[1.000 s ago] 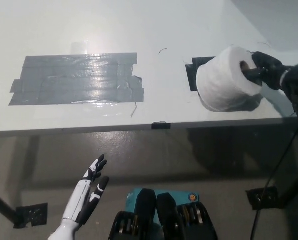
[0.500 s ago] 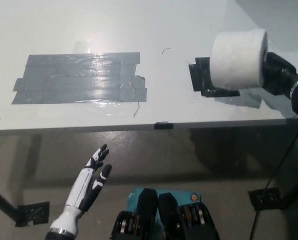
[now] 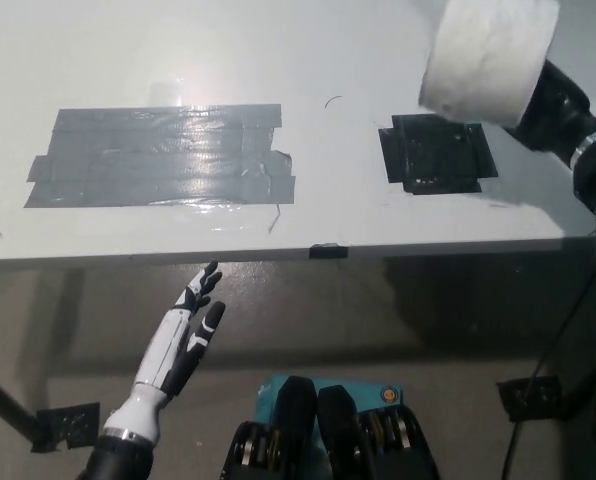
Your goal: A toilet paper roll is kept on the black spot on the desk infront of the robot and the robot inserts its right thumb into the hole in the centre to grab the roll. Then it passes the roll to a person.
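The toilet paper roll [image 3: 490, 55] is in the air at about 1 o'clock of the head view, above the far right part of the white desk [image 3: 308, 60]. It is clear of the black spot [image 3: 437, 154], which lies uncovered below it at 6 o'clock from the roll. The black right hand [image 3: 550, 105] carries the roll: it sits behind the roll at about 4 o'clock from it, touching its hidden end face, so I judge it is closed on the roll through the centre hole. The hole and the thumb are not visible.

The main risk, as I judge it, is that the roll slides off. It hangs on a grip inside the soft core, and if the hand tilts the open end downward during the pass, or moves fast, the roll may slip away and fall on the desk. No person is visible yet, so the handover has no receiver in sight.

The white left hand [image 3: 181, 342] rests at 7 o'clock, below the desk edge, with fingers spread and holding nothing. A grey tape patch [image 3: 158, 155] lies at 10 o'clock, well apart from the roll.
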